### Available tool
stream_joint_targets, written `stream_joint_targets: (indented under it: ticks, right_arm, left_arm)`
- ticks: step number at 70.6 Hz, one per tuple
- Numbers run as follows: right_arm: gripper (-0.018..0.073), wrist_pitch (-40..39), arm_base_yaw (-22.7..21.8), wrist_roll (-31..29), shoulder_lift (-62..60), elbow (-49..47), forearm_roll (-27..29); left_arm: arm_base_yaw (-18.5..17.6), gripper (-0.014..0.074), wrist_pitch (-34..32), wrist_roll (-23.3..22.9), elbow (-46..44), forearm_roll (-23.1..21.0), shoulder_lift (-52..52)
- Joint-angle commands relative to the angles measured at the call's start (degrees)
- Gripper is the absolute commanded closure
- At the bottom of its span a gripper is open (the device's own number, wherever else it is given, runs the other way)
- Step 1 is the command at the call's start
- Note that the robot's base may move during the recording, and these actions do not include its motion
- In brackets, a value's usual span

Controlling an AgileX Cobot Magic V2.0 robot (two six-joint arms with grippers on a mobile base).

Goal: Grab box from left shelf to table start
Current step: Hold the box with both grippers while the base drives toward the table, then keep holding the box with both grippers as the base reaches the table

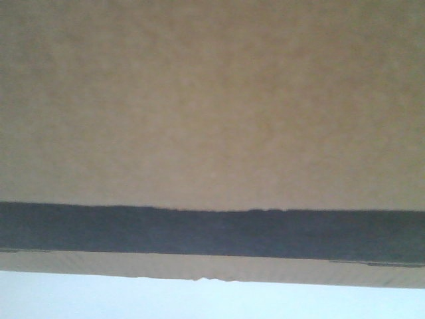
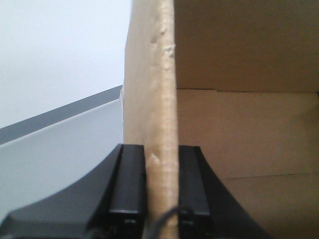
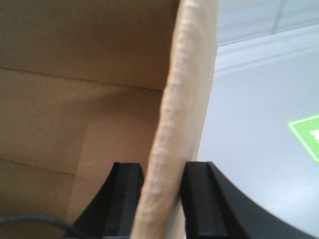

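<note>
Under the box [image 1: 212,100], the front view leaves only a thin strip of smooth, pale bluish-white floor [image 1: 99,300]. I cannot tell whether the cardboard rests on it or hangs above it. The box fills almost all of that view, brown cardboard crossed low down by a black printed band [image 1: 212,231].

My wrist views show more. My left gripper [image 2: 160,167] pinches an upright wall of the box between its black fingers [image 2: 130,184], one outside and one inside. On the outer side lies a pale grey surface ending at a dark strip [image 2: 60,115], with plain white above it. My right gripper [image 3: 163,186] is clamped the same way on a wall of the box, its pads tight against the cardboard. Beyond it runs a pale grey floor with a bright green marking [image 3: 305,133] at the picture's edge. Both wrist views also look into the bare brown inside of the box, which the front view does not show.
</note>
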Motion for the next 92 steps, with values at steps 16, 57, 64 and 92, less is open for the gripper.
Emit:
stream_joint_targets:
  ticks: [16,57,64,92]
  right_arm:
    - [0.0501,-8.4,0.2,-1.3,0.5,-2.2,3.7]
    - [0.0501,-8.5,0.2,-1.3,0.5,-2.2,3.7]
    - [0.0501,-8.5,0.2,-1.3,0.5,-2.2,3.7]
    - [0.0501,-8.5,0.2,-1.3,0.5,-2.2,3.7]
  left_arm:
    - [-0.9,0.0699,-6.6,-0.3,-2.2,-11.6,0.1]
    - [-0.9,0.0699,-6.6,-0.3,-2.2,-11.6,0.1]
    - [-0.9,0.0699,-6.6,-0.3,-2.2,-11.6,0.1]
    - [-0.9,0.0699,-6.6,-0.3,-2.2,-11.6,0.1]
